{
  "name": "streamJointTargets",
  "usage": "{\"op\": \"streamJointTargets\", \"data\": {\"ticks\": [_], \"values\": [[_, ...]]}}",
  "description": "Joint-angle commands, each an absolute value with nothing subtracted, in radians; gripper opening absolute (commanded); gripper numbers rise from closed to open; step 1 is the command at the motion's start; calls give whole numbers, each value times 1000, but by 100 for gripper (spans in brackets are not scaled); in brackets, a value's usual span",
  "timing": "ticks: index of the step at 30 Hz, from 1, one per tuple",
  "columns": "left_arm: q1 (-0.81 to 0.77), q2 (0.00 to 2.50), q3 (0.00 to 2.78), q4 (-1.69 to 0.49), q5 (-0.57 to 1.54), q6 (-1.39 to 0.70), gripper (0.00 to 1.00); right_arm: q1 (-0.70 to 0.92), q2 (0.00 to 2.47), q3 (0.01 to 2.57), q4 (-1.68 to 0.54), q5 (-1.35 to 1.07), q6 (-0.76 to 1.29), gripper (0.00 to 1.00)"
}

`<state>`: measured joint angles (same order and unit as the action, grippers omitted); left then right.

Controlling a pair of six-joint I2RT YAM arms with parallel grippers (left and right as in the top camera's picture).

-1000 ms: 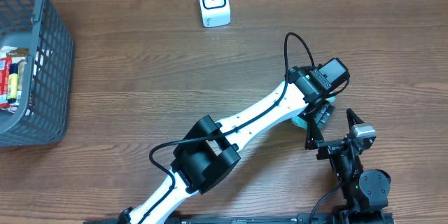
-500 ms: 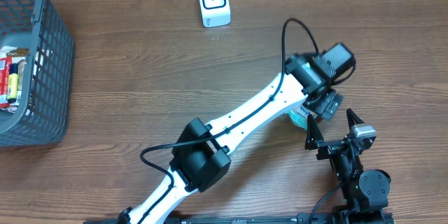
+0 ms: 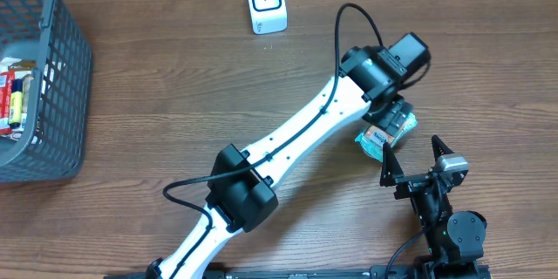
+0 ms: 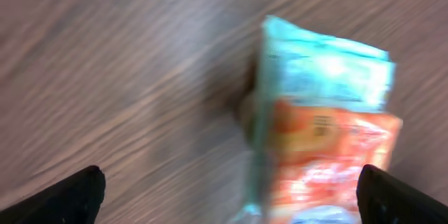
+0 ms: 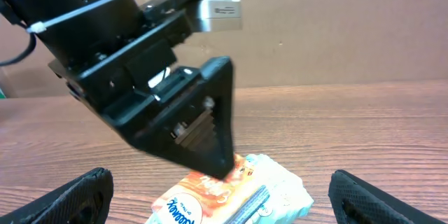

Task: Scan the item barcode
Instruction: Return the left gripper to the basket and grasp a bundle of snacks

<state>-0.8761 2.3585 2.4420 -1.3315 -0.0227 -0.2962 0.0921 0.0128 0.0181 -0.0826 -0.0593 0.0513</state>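
— Going from your left, what's different?

— Nothing at the far end. The basket (image 3: 52,96) sits well off to the left of my left pincer, contents as they were. The scanner (image 3: 266,3) stands where it stood, well away up and to the left. The change is at my left pincer (image 3: 392,124) itself. A second ago it was down over the packet, hiding nearly all of it, with the jaws a touch short of full. Now the jaws stand wide and the arm has drawn back toward the far side of the counter (image 3: 174,78).

— And the packet?

— The packet (image 3: 377,140) lies flat on the counter right beneath that pincer, mostly uncovered now. From that wrist it sits between my two fingers, touching neither as far as I can see, though the view is smeared by motion. From the other wrist one fingertip hangs right over it, and I can't tell whether it has cleared.

— Your right pincer?

— My right pincer (image 3: 410,159) is wide too and holds nothing. It sits just beside the packet on the near side and hasn't stirred.

— So where does that leave the scan?

— I reckon I've just let go, so neither pincer has the packet, and it's far from the scanner. I can't make out a barcode on the face that shows. It needs a fresh grip before anything gets scanned.
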Motion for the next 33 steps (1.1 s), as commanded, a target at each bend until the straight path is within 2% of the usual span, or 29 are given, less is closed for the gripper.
{"op": "streamJointTargets", "data": {"ticks": [1,8,17,25,29,33], "values": [[-796,2273,2518,-1371,-113,-257,100,90,3,8,-78,-50,49,100],[-584,2106,2544,-1451,-263,-231,100,90,3,8,-78,-50,49,100],[-39,1857,2544,-1387,-321,-157,100,90,3,8,-78,-50,49,100],[381,1862,2539,-1388,-312,-100,100,90,3,8,-78,-50,49,100],[526,1887,2508,-1382,-201,-80,100,90,3,8,-79,-50,49,100],[615,1924,2462,-1362,-183,-45,100,90,3,8,-78,-50,49,100]]}}
